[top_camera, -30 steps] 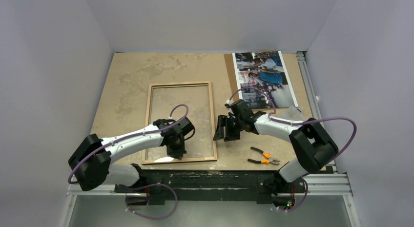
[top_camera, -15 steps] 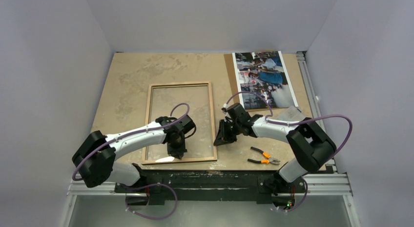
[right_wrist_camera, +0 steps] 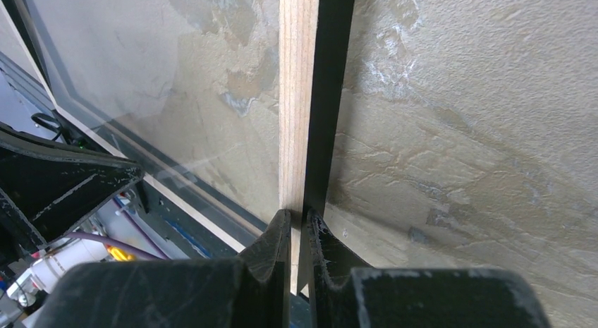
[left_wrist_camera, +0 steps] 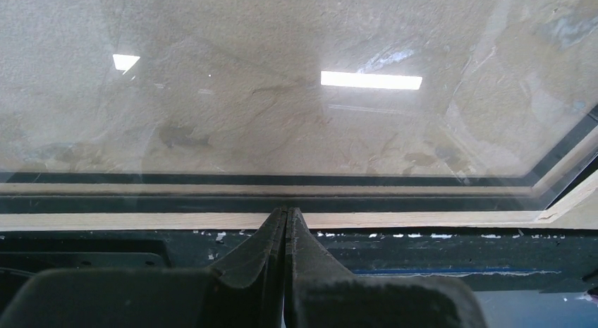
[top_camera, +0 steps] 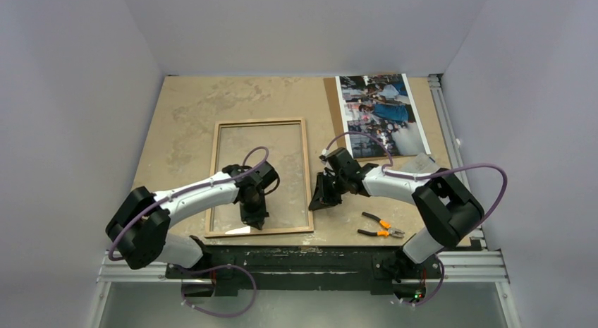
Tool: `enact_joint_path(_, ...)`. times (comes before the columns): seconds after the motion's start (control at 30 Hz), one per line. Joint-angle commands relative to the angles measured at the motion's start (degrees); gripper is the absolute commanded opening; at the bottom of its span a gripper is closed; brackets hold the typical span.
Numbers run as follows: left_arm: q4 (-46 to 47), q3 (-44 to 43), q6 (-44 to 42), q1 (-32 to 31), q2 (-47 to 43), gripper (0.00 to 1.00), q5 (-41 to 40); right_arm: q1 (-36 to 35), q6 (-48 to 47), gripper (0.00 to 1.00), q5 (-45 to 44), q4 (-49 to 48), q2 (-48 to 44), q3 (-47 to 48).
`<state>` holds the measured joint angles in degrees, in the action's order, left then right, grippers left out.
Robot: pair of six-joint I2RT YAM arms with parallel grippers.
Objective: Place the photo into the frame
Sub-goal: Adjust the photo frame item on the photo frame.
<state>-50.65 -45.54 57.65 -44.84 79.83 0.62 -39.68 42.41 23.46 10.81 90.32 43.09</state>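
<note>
Left hand point(left_wrist_camera: 285, 222) clenched, empty, over pane point(left_wrist_camera: 282, 95) by near rail point(left_wrist_camera: 211, 221) | right hand point(right_wrist_camera: 297, 226) pinched on frame point(top_camera: 259, 121) at right rail point(right_wrist_camera: 293, 95) | photo point(top_camera: 381, 113) face-up at far right of bench point(top_camera: 190, 109), well apart | risked dropping frame on lifting, pinch shallow — or scuffing pane with left tips

Pale matt wood frame point(top_camera: 307, 174) (glossy clear pane point(left_wrist_camera: 282, 95))

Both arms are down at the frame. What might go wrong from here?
The left gripper, fingers shut, sits at the near rail of the frame, by the pane; pressing down might scratch or crack the glass.
The right gripper meets only the thin right rail, so the frame may twist or slip.
The pliers lie close to the right arm; a sweep might knock them.
</note>
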Motion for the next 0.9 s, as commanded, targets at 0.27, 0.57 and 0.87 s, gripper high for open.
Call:
enact_joint_path(0.27, 8.71, 2.35, -2.25, 3.03, 5.49, 0.00, -10.64, -1.97, -2.16, 0.00, -6.68, 2.06, 4.09, 0.10)
enact_joint_path(0.57, 8.70, 0.57, -3.39, 4.09, 8.80, 0.00, -11.04, -2.30, -2.51, 0.00, -7.16, 2.77, 4.33, 0.60)
enact_joint_path(0.87, 8.93, -0.74, -4.50, 4.93, 11.23, 0.00, -11.35, -2.58, -2.82, 0.00, -7.42, 3.43, 4.63, 1.07)
